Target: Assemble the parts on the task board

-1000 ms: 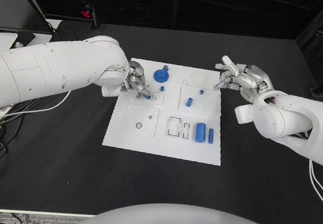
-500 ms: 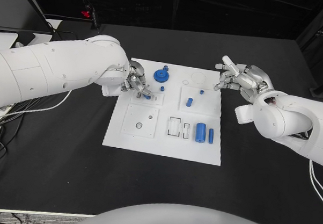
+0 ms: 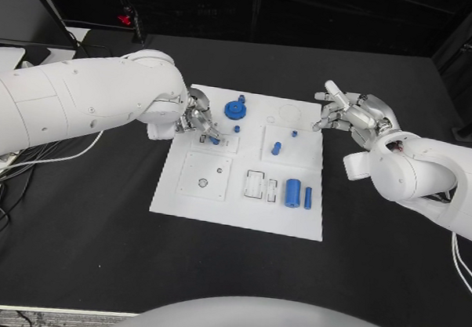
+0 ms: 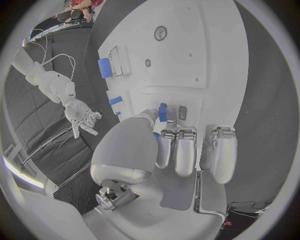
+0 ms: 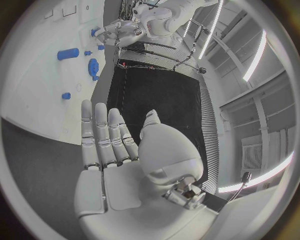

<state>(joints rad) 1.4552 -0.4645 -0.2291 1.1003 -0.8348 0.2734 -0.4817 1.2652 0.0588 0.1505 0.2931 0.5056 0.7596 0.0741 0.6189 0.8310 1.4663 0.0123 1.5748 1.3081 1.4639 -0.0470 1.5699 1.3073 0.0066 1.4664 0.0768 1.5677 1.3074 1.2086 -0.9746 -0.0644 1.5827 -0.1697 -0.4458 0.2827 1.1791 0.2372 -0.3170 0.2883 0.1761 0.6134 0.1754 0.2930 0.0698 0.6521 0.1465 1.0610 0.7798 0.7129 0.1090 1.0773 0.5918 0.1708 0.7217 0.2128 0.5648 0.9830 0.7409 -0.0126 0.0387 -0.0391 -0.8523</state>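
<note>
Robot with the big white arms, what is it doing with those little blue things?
It is putting small blue parts together on a white task board on the black table. Its left hand is down at the board's far left corner, pinching a small blue part between thumb and finger. Its right hand hangs open beside the board's far right corner, holding nothing. A blue gear and a blue cylinder sit on the board.
</note>
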